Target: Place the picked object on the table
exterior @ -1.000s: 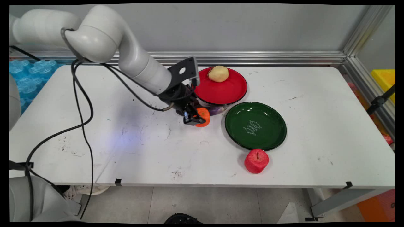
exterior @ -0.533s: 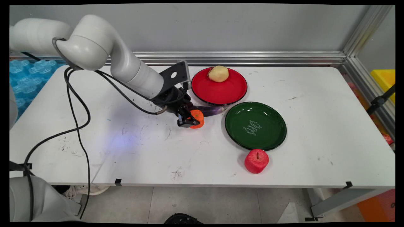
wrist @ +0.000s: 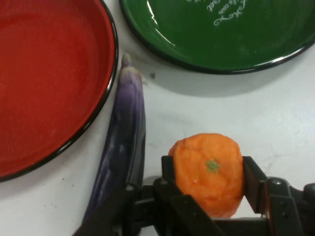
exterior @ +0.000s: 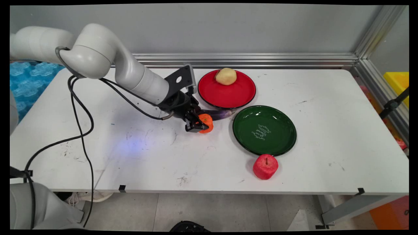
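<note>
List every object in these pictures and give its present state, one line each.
gripper: shut on the orange
orange: held between the fingers, on or just above the table
eggplant: lying beside the red plate
red plate: holds a potato
green plate: empty
apple: upright, beside the green plate

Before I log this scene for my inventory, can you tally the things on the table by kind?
Round enamel plates: 2, red and green.
Foam fruits: 2, a red apple and an orange tangerine between the hand's fingers.
Vegetables: 2, a yellowish potato and a long purple eggplant.
Total: 6.
</note>
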`<state>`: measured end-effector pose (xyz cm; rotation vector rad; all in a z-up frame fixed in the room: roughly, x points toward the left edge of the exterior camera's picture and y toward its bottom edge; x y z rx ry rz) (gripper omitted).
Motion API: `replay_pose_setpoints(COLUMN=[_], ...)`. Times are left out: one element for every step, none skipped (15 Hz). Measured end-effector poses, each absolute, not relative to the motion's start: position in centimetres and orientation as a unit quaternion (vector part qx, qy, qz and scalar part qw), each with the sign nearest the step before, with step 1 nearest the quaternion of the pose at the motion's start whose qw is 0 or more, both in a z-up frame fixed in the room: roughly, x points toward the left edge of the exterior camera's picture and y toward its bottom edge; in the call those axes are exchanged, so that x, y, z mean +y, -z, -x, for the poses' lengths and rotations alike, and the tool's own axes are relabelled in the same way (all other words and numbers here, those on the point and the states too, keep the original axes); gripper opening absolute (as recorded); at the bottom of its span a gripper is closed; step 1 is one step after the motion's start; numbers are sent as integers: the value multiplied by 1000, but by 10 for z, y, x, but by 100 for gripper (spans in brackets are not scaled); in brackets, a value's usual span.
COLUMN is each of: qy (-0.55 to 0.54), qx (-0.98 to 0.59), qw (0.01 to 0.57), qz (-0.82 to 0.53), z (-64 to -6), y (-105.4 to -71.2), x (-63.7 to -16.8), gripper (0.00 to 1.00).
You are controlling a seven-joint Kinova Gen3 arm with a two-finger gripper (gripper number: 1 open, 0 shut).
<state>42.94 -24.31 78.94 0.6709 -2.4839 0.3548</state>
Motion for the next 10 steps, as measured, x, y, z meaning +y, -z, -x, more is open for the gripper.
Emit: replay_pose_setpoints(qy=[-132,-131,-129,-127,-126,-124,-121,-120,-118,-116], qx=[-920,-918,-917,-916,-916,-915,-914,-913,-912,-912], qw=[272,274,276,278,279,281,283,285,286,288], qz=[-251,-254,-256,-258,-259,-261,-263,-265,-268,-270], z=[-430,-431,-431,-432,-432,-432,-432,-432,-432,-431], y=[-788,-785,-784,-782,-781,-780,-778,-776,-775,-773], x=[-244,-244,-244,-244,-244,-244,-243,-243,-243,-243], gripper=[0,0,0,0,0,0,0,0,0,0])
